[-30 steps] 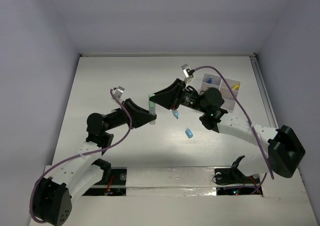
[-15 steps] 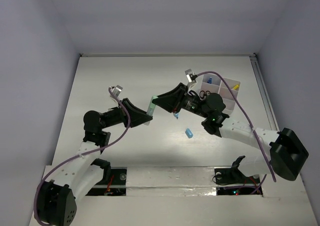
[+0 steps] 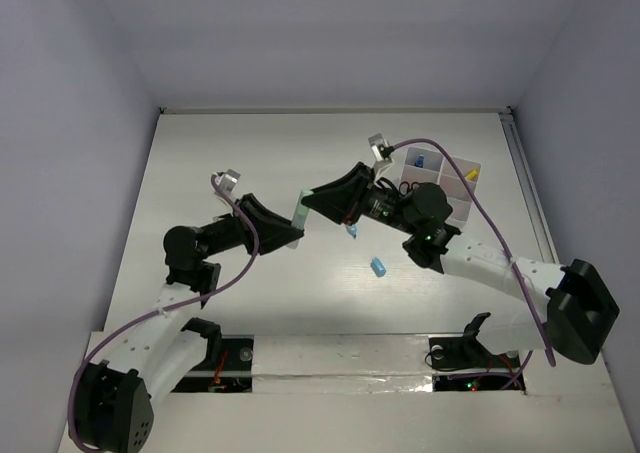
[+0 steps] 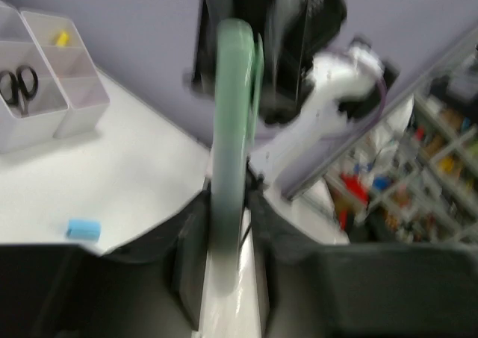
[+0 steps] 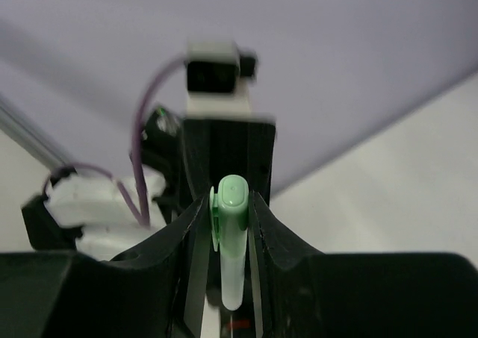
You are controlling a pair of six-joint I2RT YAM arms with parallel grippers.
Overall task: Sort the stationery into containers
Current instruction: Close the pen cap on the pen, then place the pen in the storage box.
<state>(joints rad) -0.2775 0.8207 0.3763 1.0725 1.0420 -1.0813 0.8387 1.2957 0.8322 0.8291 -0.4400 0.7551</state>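
Held up off the white tabletop (image 3: 220, 173), near its middle: a mint-green plastic pen (image 3: 301, 213) with a clip, a gripper at each end. Being let go at one end by the left gripper (image 4: 226, 222), fingers opening around the barrel. Squeezed at the other end by the right gripper (image 5: 228, 230), closed down on the same pen, nose to nose with the left. Down on the table near the right arm, a small blue rectangular block (image 3: 379, 267), another small blue piece near it. Far right, a white plastic divided box (image 3: 450, 165): black-handled scissors (image 3: 410, 186) in one compartment, a little blue piece (image 3: 421, 160) behind, something yellow (image 3: 473, 175) in another.
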